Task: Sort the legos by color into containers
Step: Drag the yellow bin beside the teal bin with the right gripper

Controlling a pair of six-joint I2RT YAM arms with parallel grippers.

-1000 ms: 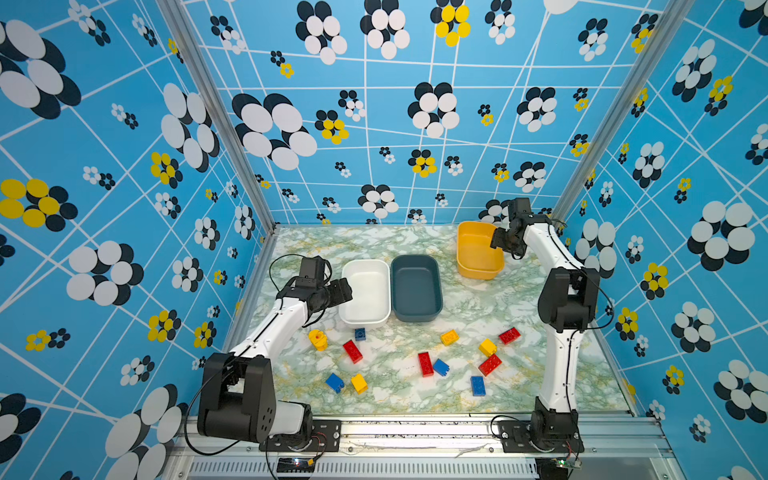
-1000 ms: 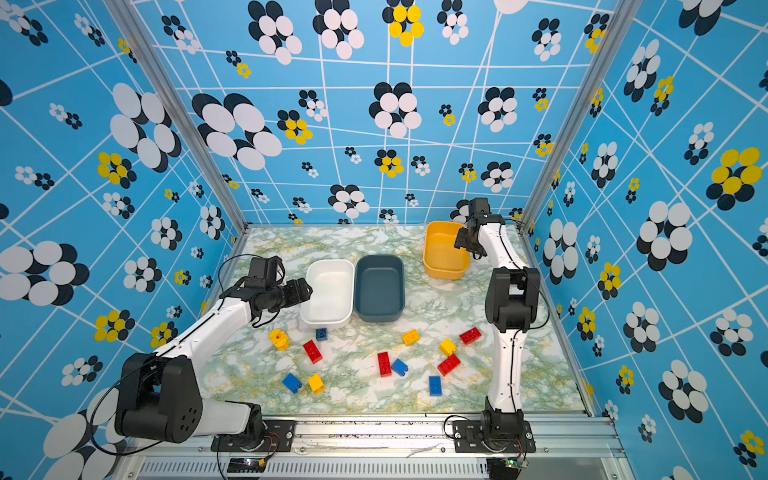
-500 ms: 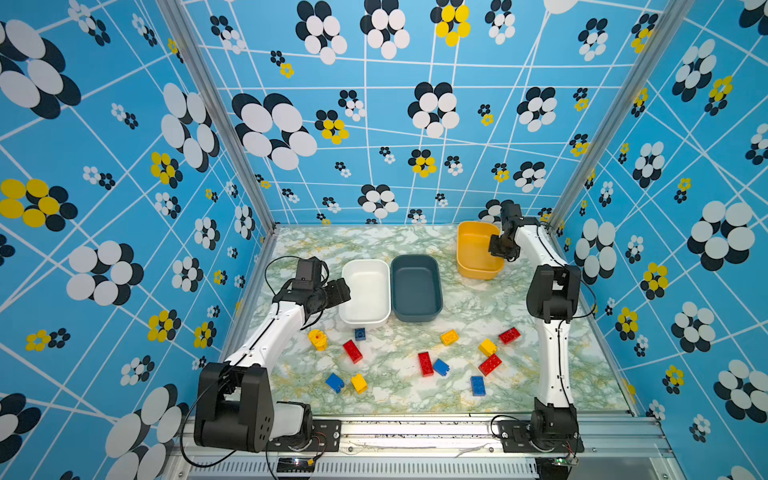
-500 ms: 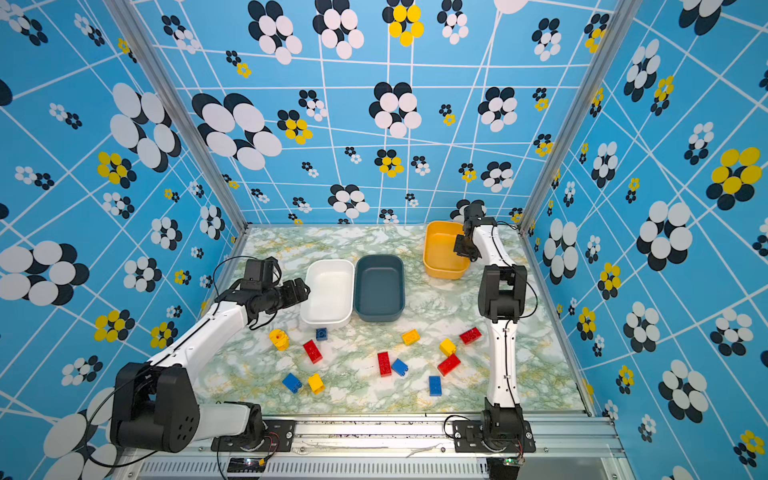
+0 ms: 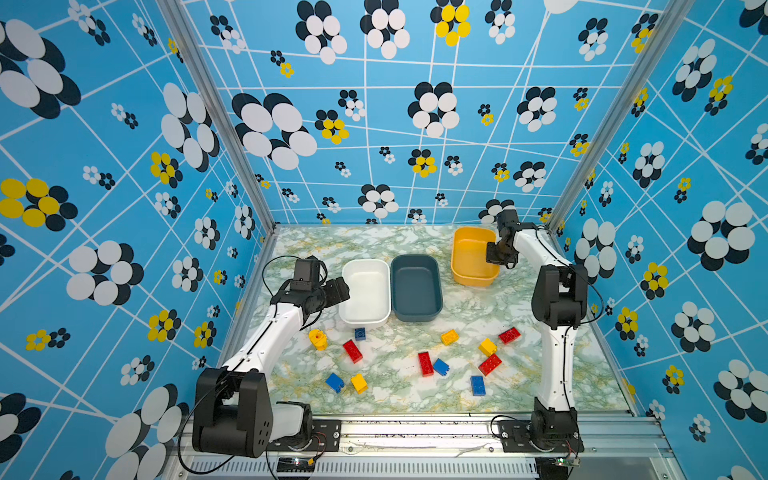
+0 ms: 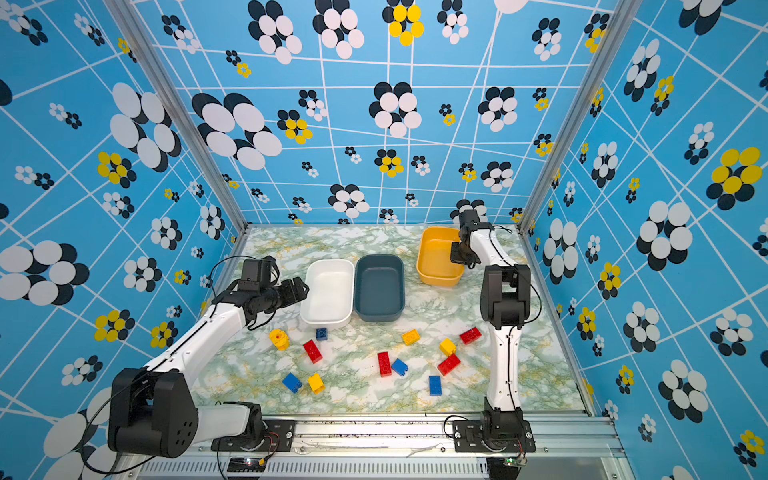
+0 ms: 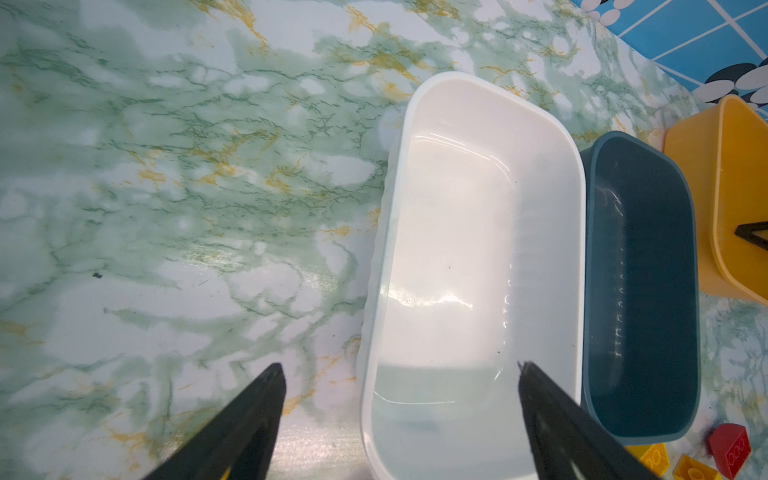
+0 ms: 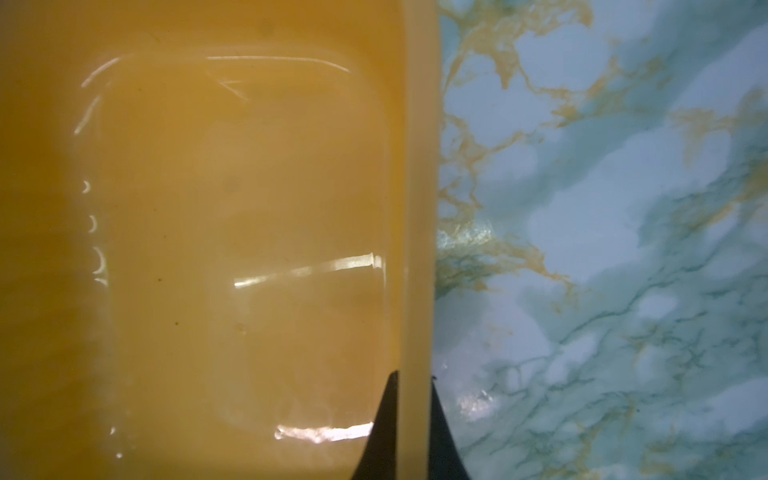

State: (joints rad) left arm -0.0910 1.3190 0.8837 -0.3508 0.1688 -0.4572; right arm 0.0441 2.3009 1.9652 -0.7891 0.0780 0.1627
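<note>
Three containers stand at the back of the marble table: a white tub [image 5: 365, 291], a slate tub [image 5: 415, 291] and a yellow-orange tub [image 5: 471, 257], none with a lego visible inside. Several red, blue and yellow legos lie scattered in front, among them a red one [image 5: 352, 351] and a blue one [image 5: 478, 385]. My right gripper [image 8: 413, 376] is shut on the yellow-orange tub's rim [image 8: 419, 166], one finger inside and one outside. My left gripper [image 7: 399, 365] is open, its fingers straddling the white tub's [image 7: 457, 228] left wall near its front end.
The slate tub [image 7: 640, 270] touches the white tub's right side. The enclosure's patterned walls close in the table on three sides, and the yellow-orange tub sits near the back right corner post [image 5: 552, 226]. A yellow lego [image 5: 318, 338] lies to the right of my left forearm.
My right gripper has closed onto the yellow-orange tub's rim, and that arm's elbow has swung inward. My left gripper has shifted slightly at the white tub, still open.
</note>
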